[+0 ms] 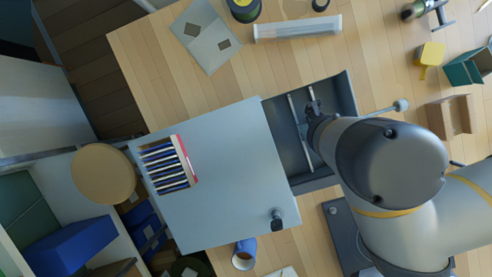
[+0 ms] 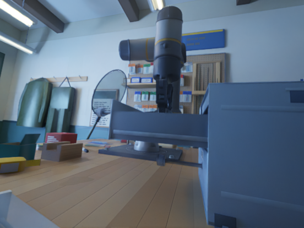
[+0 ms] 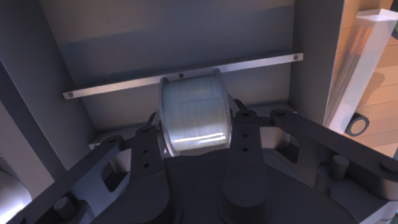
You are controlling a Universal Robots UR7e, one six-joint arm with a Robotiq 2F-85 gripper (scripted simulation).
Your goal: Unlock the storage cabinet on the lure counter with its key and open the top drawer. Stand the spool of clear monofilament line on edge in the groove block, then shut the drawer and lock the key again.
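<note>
The grey cabinet [image 1: 223,173] stands on the wooden counter with its top drawer [image 1: 307,130] pulled out. My gripper [image 3: 195,125] reaches straight down into the drawer, its two fingers clamped on the flanges of the clear monofilament spool [image 3: 194,113], which stands on edge between two metal rails [image 3: 181,75]. In the second side camera the gripper [image 2: 164,106] dips behind the drawer's front wall [image 2: 159,128], so the spool is hidden there. The key [image 1: 276,220] sits in the lock at the cabinet's front corner. The wooden groove block [image 1: 451,115] rests on the counter beyond the drawer.
The drawer walls close in on the gripper on both sides. A clear tube case [image 1: 298,27], a grey mat [image 1: 205,36], a yellow item [image 1: 428,55] and a teal box [image 1: 467,67] lie on the counter. The arm's base plate [image 1: 346,234] sits beside the cabinet.
</note>
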